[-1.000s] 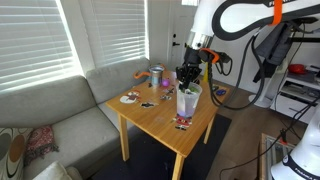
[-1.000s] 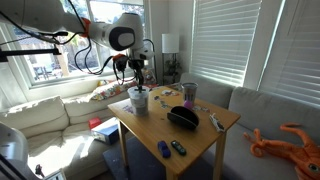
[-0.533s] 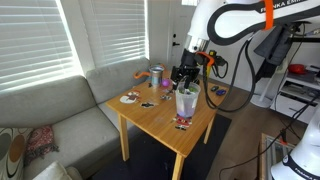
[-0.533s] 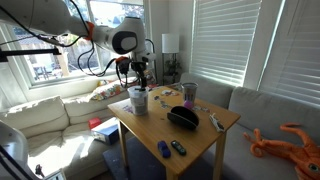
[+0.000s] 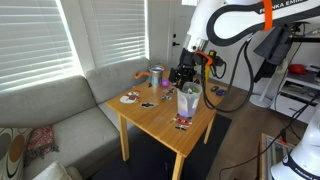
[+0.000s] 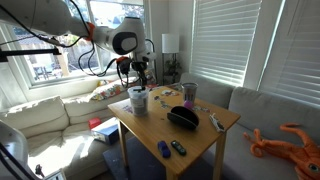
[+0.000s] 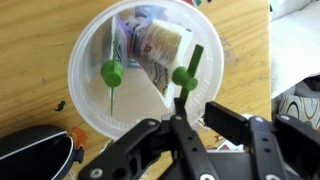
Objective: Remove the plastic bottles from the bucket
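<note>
The bucket (image 7: 85, 95) is a translucent whitish tub; the wrist view looks straight down into it. Two plastic bottles with green caps lean inside it, one on the left (image 7: 112, 72) and one on the right (image 7: 160, 50) with a brown-toned label. My gripper (image 7: 205, 100) is open just above the rim. One finger reaches in beside the right bottle's cap and the other is outside the rim. In both exterior views the gripper (image 5: 185, 77) (image 6: 139, 76) hangs over the bucket (image 5: 187, 101) (image 6: 138, 101) on the wooden table (image 5: 160, 115).
A grey can with orange (image 5: 157, 76) stands at the table's back. A black bowl-like object (image 6: 182, 117) lies mid-table, and small items (image 6: 168, 149) lie near one edge. A round disc (image 5: 130, 98) lies near the sofa (image 5: 50, 110). A black object (image 7: 35, 160) lies beside the bucket.
The gripper has shifted slightly down and sideways over the bucket compared with a second ago. The bottles and bucket have not moved.
</note>
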Controlling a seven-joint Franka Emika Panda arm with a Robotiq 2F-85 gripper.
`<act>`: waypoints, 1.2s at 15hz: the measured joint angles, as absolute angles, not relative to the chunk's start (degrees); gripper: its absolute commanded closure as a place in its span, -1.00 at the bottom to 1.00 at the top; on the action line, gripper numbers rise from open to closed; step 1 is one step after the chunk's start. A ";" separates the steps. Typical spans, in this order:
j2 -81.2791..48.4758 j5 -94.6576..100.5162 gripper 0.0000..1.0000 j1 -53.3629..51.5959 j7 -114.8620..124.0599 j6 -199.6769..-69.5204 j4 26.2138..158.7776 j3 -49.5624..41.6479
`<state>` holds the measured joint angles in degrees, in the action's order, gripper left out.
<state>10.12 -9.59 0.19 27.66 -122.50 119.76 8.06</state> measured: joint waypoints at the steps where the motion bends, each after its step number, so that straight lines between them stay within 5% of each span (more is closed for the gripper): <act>1: 10.12 -9.59 -0.19 0.18 27.66 -122.50 119.76 8.06; 8: 10.44 -9.59 -1.00 0.18 28.48 -122.50 119.76 7.88; 10: 10.85 -9.59 -0.88 0.18 28.67 -122.50 119.76 7.77; 12: 11.34 -9.62 -0.39 0.18 28.68 -122.49 119.78 7.66; 18: 12.23 -9.78 0.46 0.13 28.68 -121.82 119.84 7.52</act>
<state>12.23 -9.78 0.13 28.68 -121.82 119.84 7.52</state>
